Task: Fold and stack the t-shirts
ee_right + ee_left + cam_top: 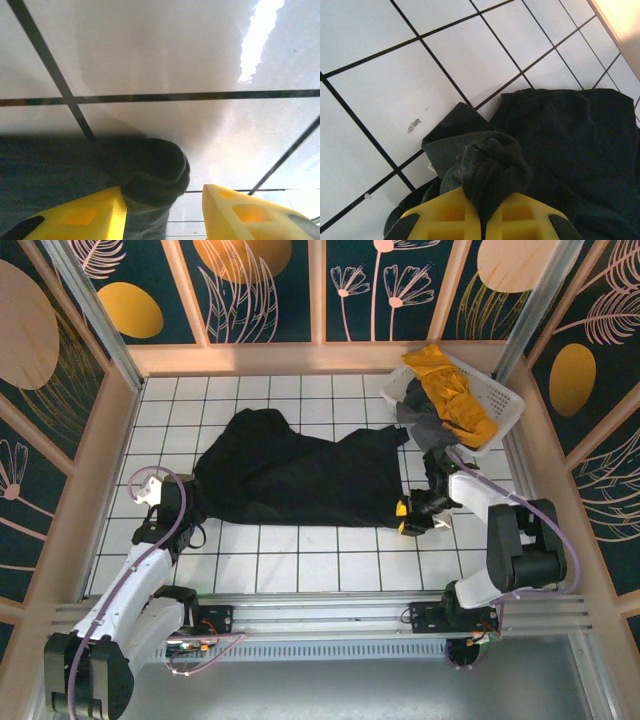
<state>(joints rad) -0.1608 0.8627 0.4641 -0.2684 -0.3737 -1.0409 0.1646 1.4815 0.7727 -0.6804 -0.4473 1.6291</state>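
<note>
From above: black t-shirt (300, 475) spread across frame centre on tiled desk (300, 560); mustard yellow t-shirt (455, 390) and dark grey t-shirt (418, 425) heaped in basket (505, 400), upper right.
Left wrist: left end effector (482, 212) clenched on bunched black cloth, bottom centre.
Right wrist: right end effector (162, 200) released, fingers apart around a rolled hem, bottom edge.

We log the dark grey t-shirt (418, 425) as mostly buried under the mustard yellow t-shirt (455, 395) in the basket (503, 392). The black t-shirt (570, 150) runs off the left wrist view's right edge. Left gripper (482, 212) and right gripper (162, 192) are cropped at the bottom edge, and the cloth beside the right one is blurred.
</note>
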